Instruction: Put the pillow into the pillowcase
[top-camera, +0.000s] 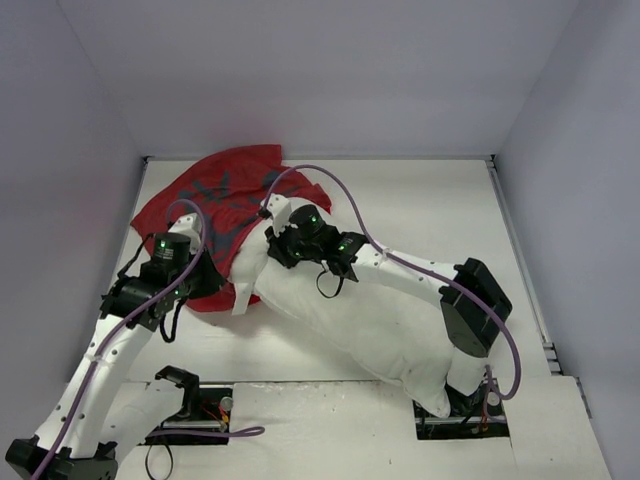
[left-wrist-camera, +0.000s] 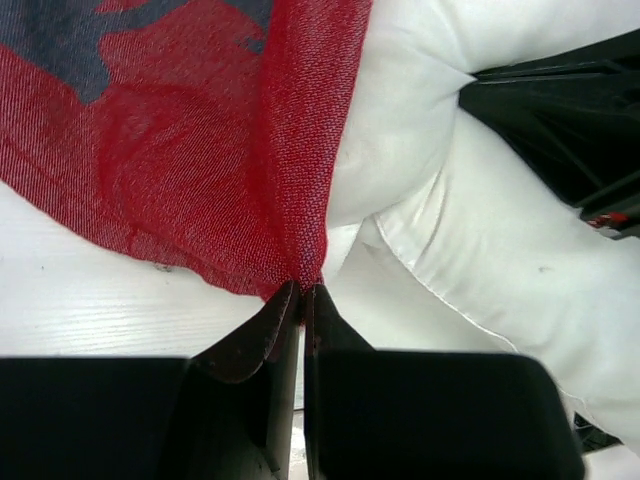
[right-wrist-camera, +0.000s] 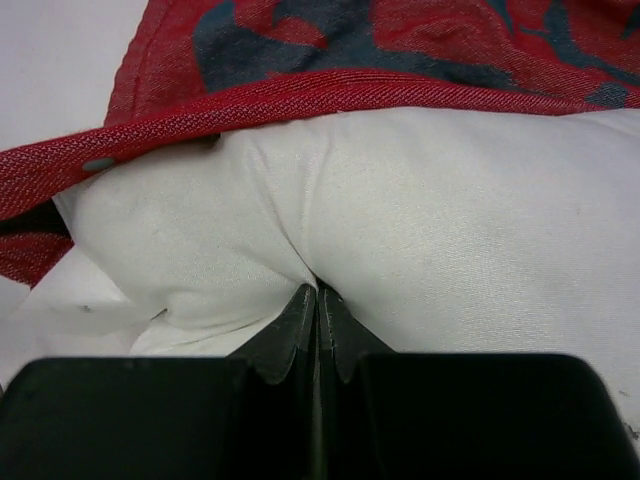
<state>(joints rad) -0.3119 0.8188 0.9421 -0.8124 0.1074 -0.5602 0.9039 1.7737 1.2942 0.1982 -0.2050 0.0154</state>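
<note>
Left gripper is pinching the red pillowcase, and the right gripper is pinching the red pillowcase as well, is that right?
Not quite. The right gripper is shut on the white pillow, not on the pillowcase, whose hem lies just beyond it; the right wrist view shows this. The left gripper is indeed pinching the red pillowcase.

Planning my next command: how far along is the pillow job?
Done: one end of the pillow sits under the pillowcase hem. In hand: left end effector pinches the pillowcase edge, right end effector pinches the pillow. Left: most of the pillow lies outside.
</note>
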